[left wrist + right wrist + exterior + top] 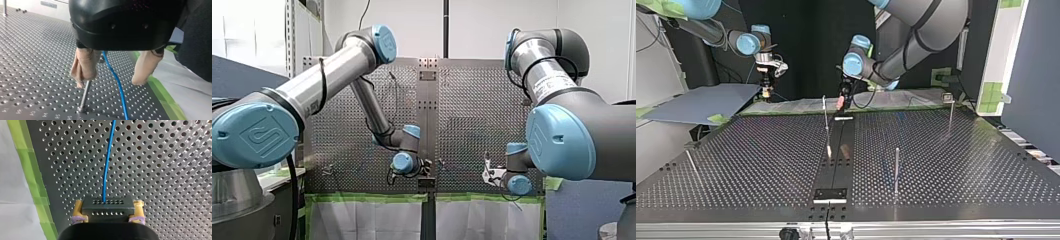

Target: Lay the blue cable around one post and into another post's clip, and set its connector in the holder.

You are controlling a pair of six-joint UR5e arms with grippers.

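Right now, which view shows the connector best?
Right wrist view: the connector sits close, gripped by my right tool, with the cable entering it. The left wrist view shows only cable; in the front and top views it is too small to tell.

Looked like a robotics lab bench, perforated metal table (pixel 761 160) edged in green tape (pixel 362 198), thin steel posts (pixel 896 170) stood on it, two blue-jointed industrial arms (pixel 337 70) flanked it, plain white wall (pixel 492 25) behind.

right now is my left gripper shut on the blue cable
No, the beige pads of my left gripper stand apart, with the blue cable passing between them.
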